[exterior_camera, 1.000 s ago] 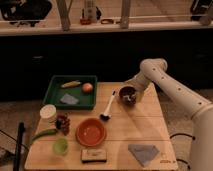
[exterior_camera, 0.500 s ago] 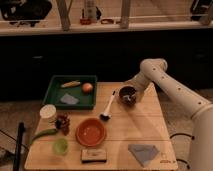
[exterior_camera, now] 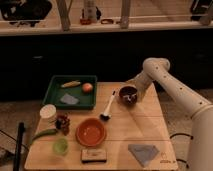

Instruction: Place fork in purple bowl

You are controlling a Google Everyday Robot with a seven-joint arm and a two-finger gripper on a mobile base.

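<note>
The white robot arm (exterior_camera: 172,87) is seen reaching in from the right over a light wooden table (exterior_camera: 125,131), with its gripper (exterior_camera: 133,93) set at the rim of the small, deep, dark purple bowl (exterior_camera: 127,94) near the table's far edge. A slim pale fork (exterior_camera: 131,99) is glimpsed as a light sliver inside the bowl, just under the gripper; whether the gripper is spread or pressed together cannot be told. Just left of the bowl a white-handled brush with a black head (exterior_camera: 109,106) is laid at a slant. Further left, a green plastic tray (exterior_camera: 54,86) is filled with a yellow corn cob (exterior_camera: 70,84), an orange-red round fruit (exterior_camera: 87,87) and a grey-blue rag (exterior_camera: 68,99). A wider orange bowl (exterior_camera: 91,132), a light-green cup (exterior_camera: 60,146), a white tub (exterior_camera: 48,112) and a second grey-blue cloth (exterior_camera: 143,153) are spread across the near side, well apart from the purple bowl.
</note>
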